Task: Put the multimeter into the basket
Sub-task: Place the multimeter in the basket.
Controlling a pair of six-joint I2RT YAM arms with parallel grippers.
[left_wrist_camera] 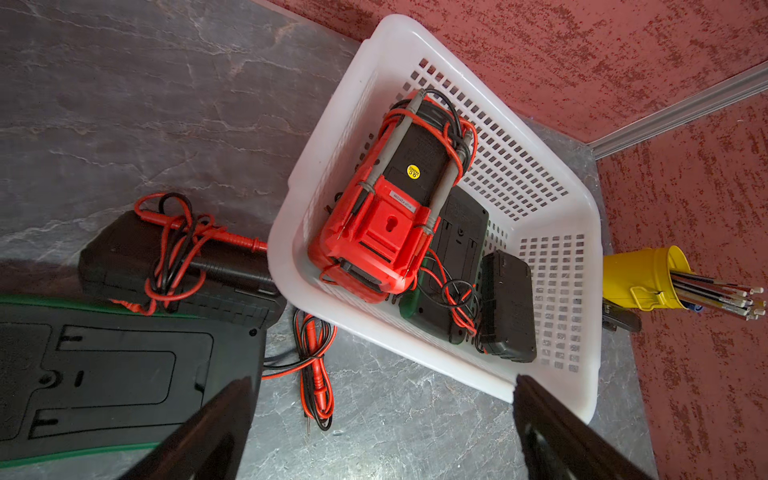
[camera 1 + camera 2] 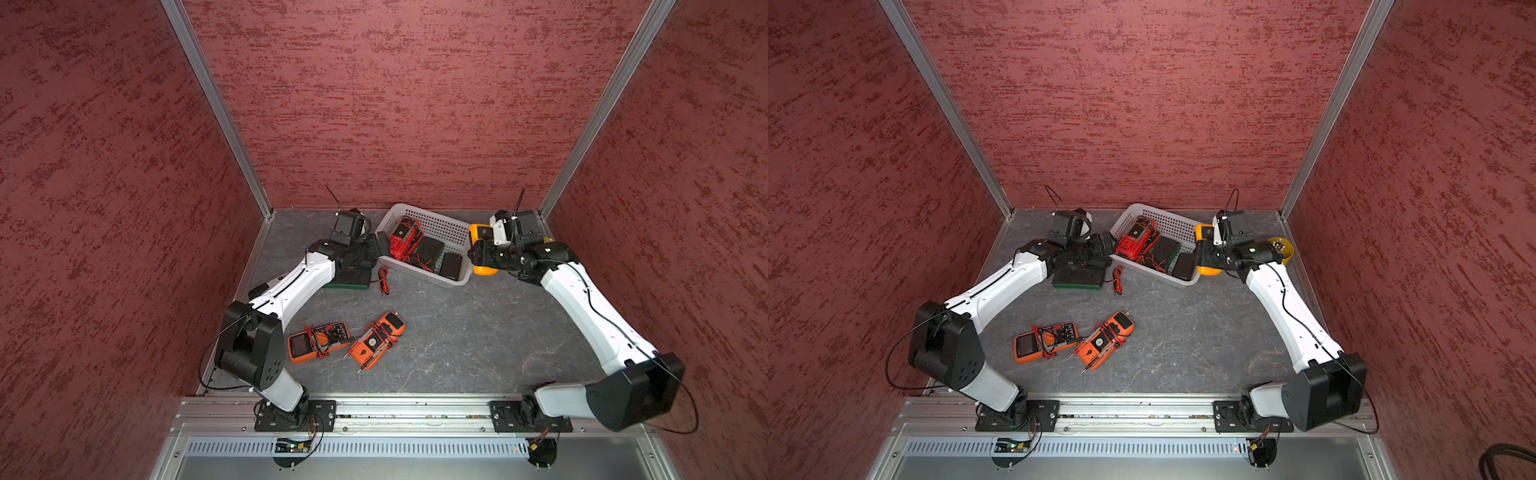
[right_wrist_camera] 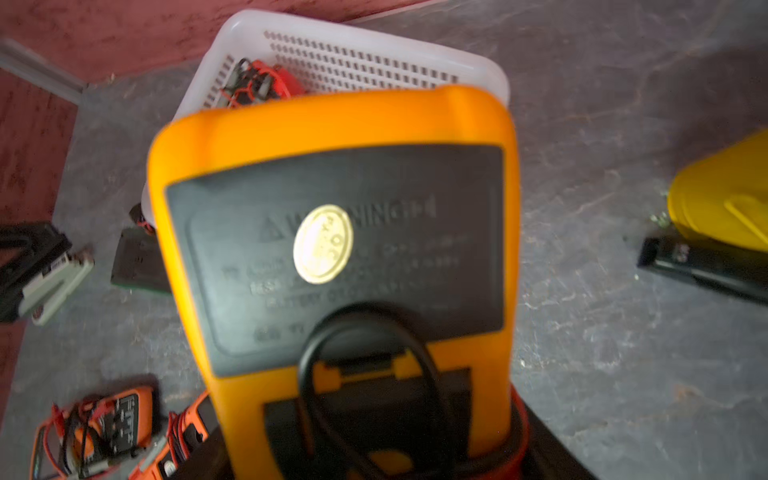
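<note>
Gripping tool: the right tool (image 2: 481, 252) clamps the orange multimeter (image 3: 332, 166), just beside the basket (image 2: 415, 272).
Left tool (image 1: 382, 380): jaws wide, holding nothing, near the basket's rim.

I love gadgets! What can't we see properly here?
- Yellow multimeter: screen side faces away in the right wrist view; small print blurred.
- Right gripper: fingertips hidden under that meter in the right wrist view.
- Green-edged meter: cut off at left wrist view's edge, partly under the left arm in both top views.

Yellow cup (image 1: 636, 282) of thin rods (image 1: 715, 293)
</note>
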